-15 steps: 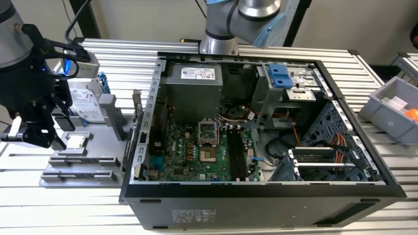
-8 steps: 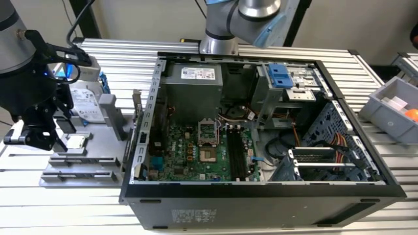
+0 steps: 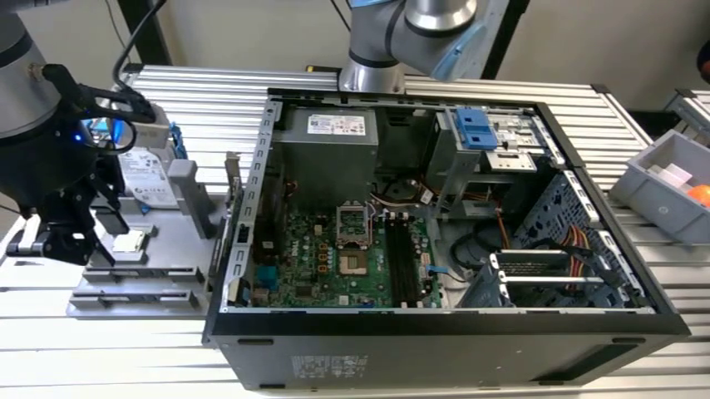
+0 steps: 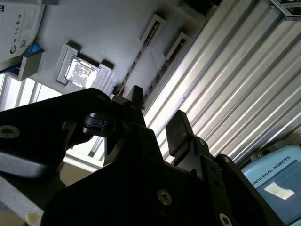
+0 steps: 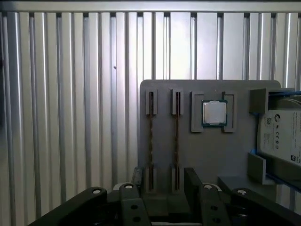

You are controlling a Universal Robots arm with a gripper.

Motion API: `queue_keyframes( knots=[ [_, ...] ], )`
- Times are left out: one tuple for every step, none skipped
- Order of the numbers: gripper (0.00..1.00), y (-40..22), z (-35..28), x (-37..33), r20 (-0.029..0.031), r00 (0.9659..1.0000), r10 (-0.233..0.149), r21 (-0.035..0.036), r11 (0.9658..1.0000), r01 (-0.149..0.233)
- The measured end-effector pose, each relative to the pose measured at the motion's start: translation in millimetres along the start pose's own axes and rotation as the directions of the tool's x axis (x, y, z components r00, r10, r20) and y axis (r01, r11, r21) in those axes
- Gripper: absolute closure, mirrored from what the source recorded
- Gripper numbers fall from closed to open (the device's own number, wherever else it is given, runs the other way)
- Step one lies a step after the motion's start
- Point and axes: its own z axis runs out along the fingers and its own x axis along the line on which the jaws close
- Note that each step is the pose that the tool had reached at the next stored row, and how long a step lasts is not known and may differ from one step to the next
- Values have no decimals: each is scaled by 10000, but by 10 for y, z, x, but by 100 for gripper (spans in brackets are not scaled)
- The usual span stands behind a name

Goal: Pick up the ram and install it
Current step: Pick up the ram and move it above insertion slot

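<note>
The exterior view looks steeply down from high up onto the open computer case [image 3: 444, 216], wide enough to include the grey tray [image 3: 155, 291] at nine o'clock from it. The first wrist view faces straight down over the gripper [image 5: 164, 181] onto that tray, fairly near. The second wrist view looks past the gripper, tilted and nearer. All three share the tray and its CPU chip [image 3: 130, 241].

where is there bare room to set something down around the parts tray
The ribbed table is bare beyond the tray's edge on the ram sticks' side, away from the hard drive. The tray is crowded: two sticks, CPU, drive, with the open gripper above it.
</note>
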Motion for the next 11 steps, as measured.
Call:
queue_keyframes(
  knots=[
    [0,1,8,3,0,10000,1,-1,10000,-1],
    [0,1,16,5,-1,10000,2,-2,10000,-2],
    [0,0,24,8,-1,10000,1,-4,10000,-1],
    [0,0,32,9,-1,10000,1,-4,10000,-1],
    [0,0,40,11,-1,10000,1,-5,10000,-1],
    [0,0,47,12,-1,10000,1,-5,10000,-1],
    [0,0,55,13,-2,10000,1,-7,10000,-1],
    [0,0,63,13,-1,10000,1,-8,10000,-1],
    [0,0,72,13,-1,10000,0,-8,10000,0],
    [0,-1,80,13,-2,10000,1,-8,10000,-1],
    [0,0,89,13,-1,10000,0,-8,10000,0]
  ],
)
